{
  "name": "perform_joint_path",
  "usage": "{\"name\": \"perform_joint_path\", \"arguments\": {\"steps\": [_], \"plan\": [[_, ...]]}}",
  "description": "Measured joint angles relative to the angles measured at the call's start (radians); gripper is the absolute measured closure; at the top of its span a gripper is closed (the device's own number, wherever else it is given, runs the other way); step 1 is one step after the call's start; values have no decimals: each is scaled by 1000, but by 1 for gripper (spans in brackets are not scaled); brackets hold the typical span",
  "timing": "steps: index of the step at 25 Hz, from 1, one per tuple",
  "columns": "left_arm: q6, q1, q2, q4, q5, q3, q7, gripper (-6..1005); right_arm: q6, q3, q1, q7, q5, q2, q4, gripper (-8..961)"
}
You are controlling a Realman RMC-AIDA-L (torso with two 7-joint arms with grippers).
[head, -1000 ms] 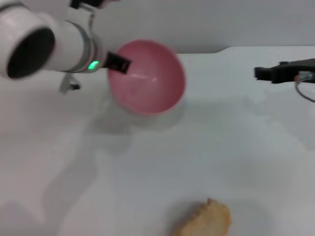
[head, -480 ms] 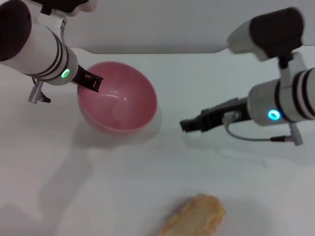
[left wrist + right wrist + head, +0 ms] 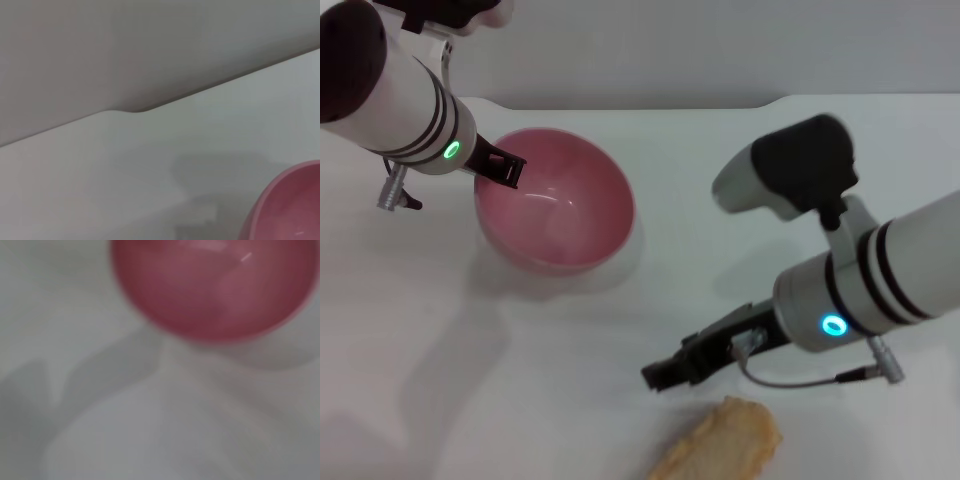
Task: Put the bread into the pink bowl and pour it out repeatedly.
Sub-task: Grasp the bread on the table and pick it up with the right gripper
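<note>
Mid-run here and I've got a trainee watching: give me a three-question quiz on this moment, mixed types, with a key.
1. True or false: the bread lies inside the pink bowl.
2. Which gripper is at the bowl's rim? A) left gripper B) right gripper
3. Fill in: the right gripper hovers just beside the ____.

Key: 1 false, it lies on the table near the front edge of the head view; 2 A; 3 bread.

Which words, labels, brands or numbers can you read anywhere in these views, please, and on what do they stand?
None: no readable text on the pink bowl, the bread, the white table, the left gripper or the right gripper.
The arms carry only glowing green and blue ring lights, no lettering.
</note>
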Motion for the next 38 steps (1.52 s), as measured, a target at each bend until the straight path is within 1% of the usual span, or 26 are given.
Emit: {"name": "perform_joint_path", "arguments": {"steps": [3,7,17,30,38], "plan": [[3,-2,0,-4,0,-7,0,956,16,-27,-5,5,23,0,4,409],[6,-1,0,-6,0,-17,1,956,38,-28,-15,28,22,-1,5,415],[16,5,0,-21,-3,-21,2,956,33,-26,-24,35,-20,-3,49,428],[19,-1,0,-22,-2,-21,4,956,30,-47,-27,36,-20,-1,54,446],[24,-1,0,-22,-1,-21,7,956,21,-55,-25,37,-14,1,85,457]]}}
